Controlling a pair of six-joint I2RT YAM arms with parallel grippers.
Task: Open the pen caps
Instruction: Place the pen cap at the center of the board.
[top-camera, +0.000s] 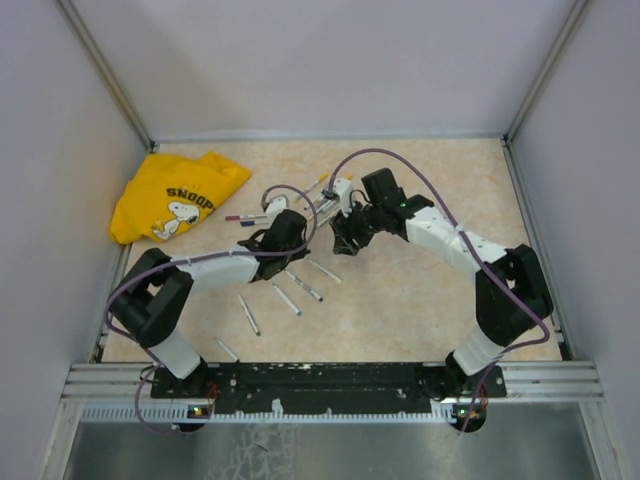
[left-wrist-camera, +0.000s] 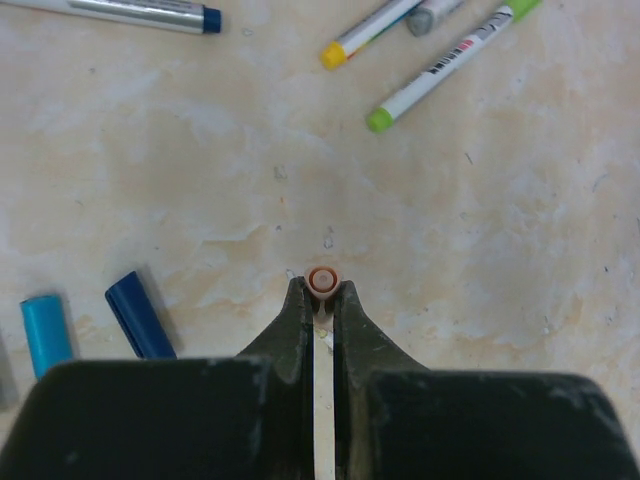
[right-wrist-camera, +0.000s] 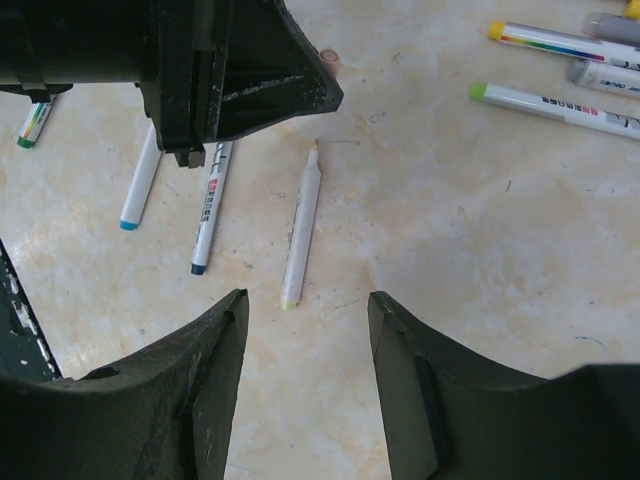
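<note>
My left gripper (left-wrist-camera: 322, 292) is shut on a small orange pen cap (left-wrist-camera: 322, 279), held at the fingertips just above the table. A dark blue cap (left-wrist-camera: 140, 315) and a light blue cap (left-wrist-camera: 47, 335) lie loose to its left. Capped pens lie ahead, with a yellow cap (left-wrist-camera: 333, 55), a green cap (left-wrist-camera: 379, 120) and a blue cap (left-wrist-camera: 210, 19). My right gripper (right-wrist-camera: 308, 300) is open and empty, above an uncapped grey-white pen (right-wrist-camera: 300, 225). In the top view the left gripper (top-camera: 300, 222) and the right gripper (top-camera: 345, 240) are close together mid-table.
A yellow Snoopy cloth (top-camera: 180, 195) lies at the back left. Several uncapped pens (top-camera: 300, 285) lie scattered in front of the left arm. Two more open pens (right-wrist-camera: 205, 210) lie near the left gripper (right-wrist-camera: 250, 70). Grey walls enclose the table.
</note>
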